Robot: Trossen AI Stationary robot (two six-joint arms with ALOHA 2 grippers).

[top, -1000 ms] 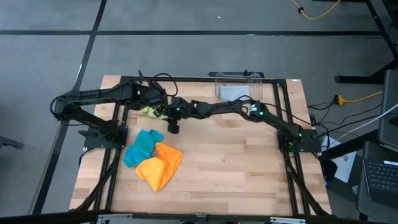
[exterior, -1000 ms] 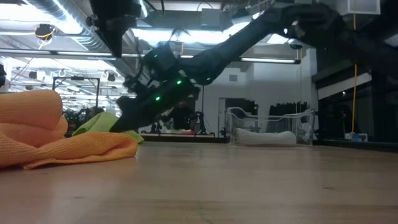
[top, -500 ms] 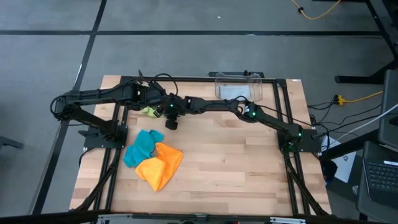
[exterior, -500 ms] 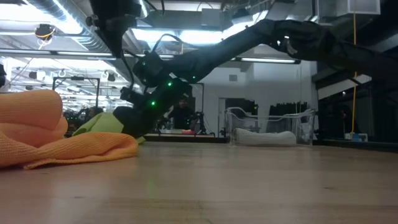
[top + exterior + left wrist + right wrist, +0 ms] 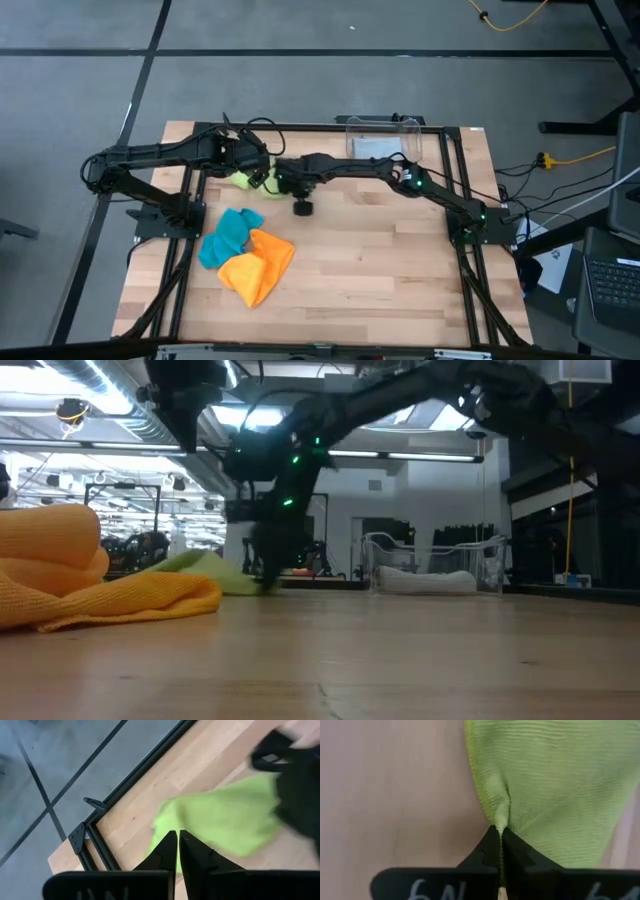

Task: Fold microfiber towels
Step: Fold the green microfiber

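We look down on a wooden table (image 5: 380,260) in a grey-floored room, with a lit hall showing behind it in the low view. Since a second ago the right arm has drawn back a little toward the table's middle, and its fingers, then partly apart, have come together on the green towel (image 5: 243,180). In the low view the towel now stretches out flatter and farther along the wood (image 5: 215,572) than before.

The right gripper (image 5: 500,832) pinches a puckered edge of the green towel (image 5: 545,780) tight between its closed fingers. The left gripper (image 5: 177,836) has its fingers pressed together too, over the towel's near edge (image 5: 220,822); we cannot tell for sure whether cloth is caught between them.

The high view shows the blue towel (image 5: 228,235) and the orange towel (image 5: 258,265) heaped touching each other near the table's left side, and the clear bin (image 5: 382,135) at the far edge. The low view shows a pale cloth (image 5: 430,580) lying in that bin (image 5: 495,565). The wrist views alone show the pinch itself.
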